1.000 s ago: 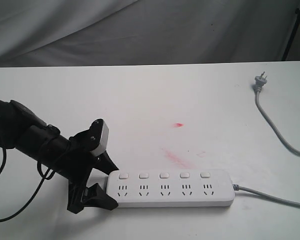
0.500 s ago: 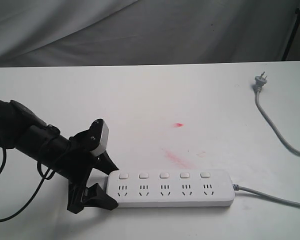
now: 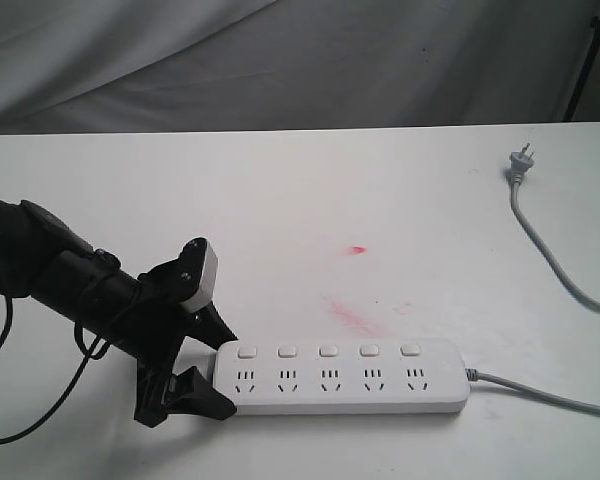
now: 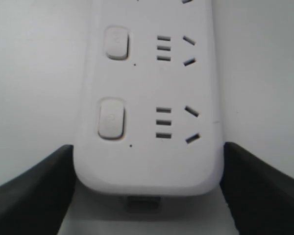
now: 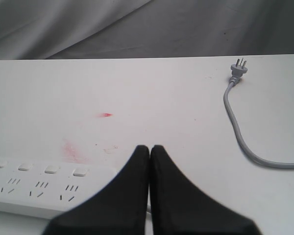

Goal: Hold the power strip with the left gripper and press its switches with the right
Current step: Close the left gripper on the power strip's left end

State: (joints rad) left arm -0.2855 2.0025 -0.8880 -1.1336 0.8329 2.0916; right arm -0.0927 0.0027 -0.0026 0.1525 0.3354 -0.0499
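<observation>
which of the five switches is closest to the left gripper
The end switch farthest from the grey cord, at the power strip end that the left gripper straddles; the other four lie further along.

Matte black arm [image 3: 40, 262], looping thin cables [image 3: 65, 395], white block [image 3: 205, 272], black tool [image 3: 225, 378]

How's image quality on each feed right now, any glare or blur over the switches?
Left wrist view: switches close and legible, no glare. Exterior view: even light, but the white power strip has little contrast against the white table. Right wrist view: right gripper dark and soft-edged up close, strip somewhat blurred.
</observation>
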